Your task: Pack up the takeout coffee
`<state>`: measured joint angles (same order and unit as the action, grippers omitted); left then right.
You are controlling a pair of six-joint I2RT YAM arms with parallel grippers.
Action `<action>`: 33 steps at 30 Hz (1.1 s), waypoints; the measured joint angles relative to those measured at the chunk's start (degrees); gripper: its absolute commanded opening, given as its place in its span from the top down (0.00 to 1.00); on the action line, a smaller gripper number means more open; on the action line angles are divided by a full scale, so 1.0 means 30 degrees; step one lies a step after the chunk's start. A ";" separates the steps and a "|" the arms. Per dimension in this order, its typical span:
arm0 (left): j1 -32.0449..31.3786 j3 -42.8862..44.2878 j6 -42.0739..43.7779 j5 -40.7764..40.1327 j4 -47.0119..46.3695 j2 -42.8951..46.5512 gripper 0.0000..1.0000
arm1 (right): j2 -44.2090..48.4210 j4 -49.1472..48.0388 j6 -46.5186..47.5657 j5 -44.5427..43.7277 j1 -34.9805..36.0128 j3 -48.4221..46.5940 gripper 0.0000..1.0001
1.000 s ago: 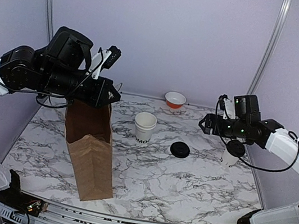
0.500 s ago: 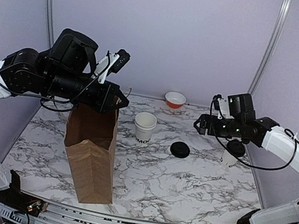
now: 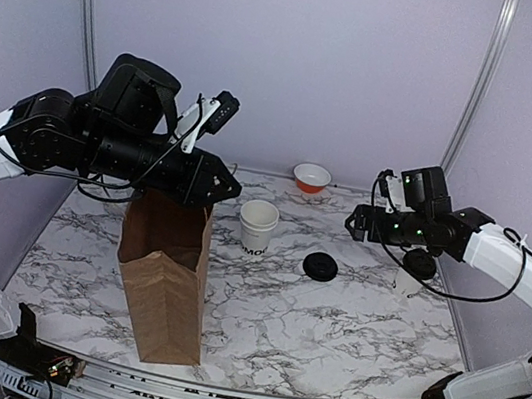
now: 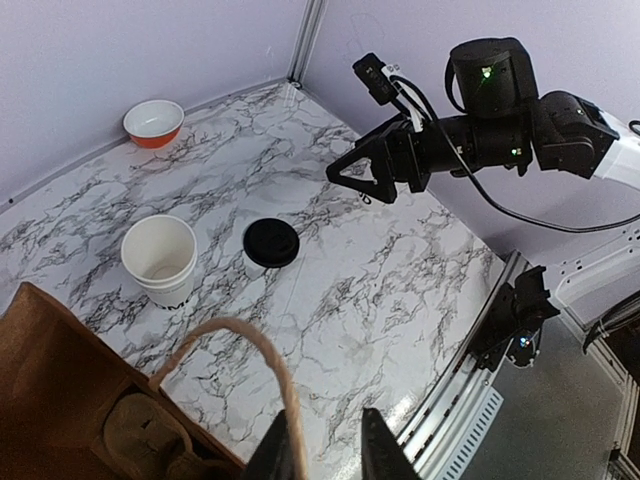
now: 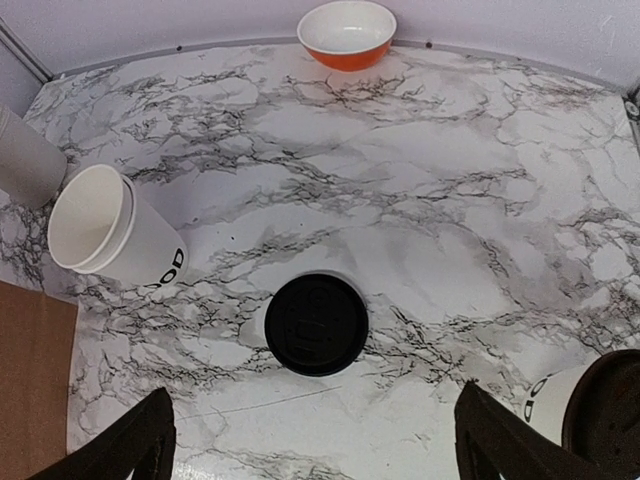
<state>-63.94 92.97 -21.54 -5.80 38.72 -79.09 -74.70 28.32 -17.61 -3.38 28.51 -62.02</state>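
An open white paper cup (image 3: 258, 224) (image 4: 160, 258) (image 5: 110, 232) with dark lettering stands mid-table. Right of it is a round black lid (image 3: 319, 265) (image 4: 271, 243) (image 5: 316, 323) with a sliver of white under it. A lidded cup (image 3: 415, 269) (image 5: 590, 400) stands at the right, partly behind my right arm. My left gripper (image 3: 230, 192) (image 4: 330, 450) hovers over the top of the upright brown paper bag (image 3: 163, 274) (image 4: 60, 390). Its jaws are slightly apart, and the bag's twine handle (image 4: 250, 345) rests against one finger. My right gripper (image 3: 356, 221) (image 5: 322, 445) is wide open above the black lid and holds nothing.
An orange-and-white bowl (image 3: 311, 176) (image 4: 153, 122) (image 5: 346, 32) sits by the back wall. A grey-white canister (image 5: 25, 155) stands left of the open cup. A cardboard carrier (image 4: 140, 430) lies inside the bag. Purple walls enclose the marble table (image 3: 325, 340).
My left arm swung right, pulling the bag's top more upright, and its jaws have parted from the handle. My right gripper moved slightly left toward the lid.
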 measured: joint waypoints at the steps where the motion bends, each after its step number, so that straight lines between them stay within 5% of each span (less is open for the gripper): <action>1: 0.0000 0.0000 -0.0102 -0.0109 -0.0015 0.0000 0.66 | 0.0000 0.0036 -0.0022 -0.0066 0.0000 0.0000 0.06; 13: -0.0036 -0.0262 0.0036 -0.2011 -0.0423 0.0765 0.01 | 0.0007 0.1078 -0.0131 -0.1603 0.0000 -0.0102 0.06; 33: -0.0051 -0.0743 -0.0153 -0.6725 -0.0109 0.4823 0.04 | 0.0299 0.2186 -0.0204 -0.2951 -0.1027 -0.0612 0.06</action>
<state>-64.10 90.74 -22.00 -25.98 38.39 -64.62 -73.80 34.87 -18.22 -12.23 25.43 -63.86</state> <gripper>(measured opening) 0.988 0.938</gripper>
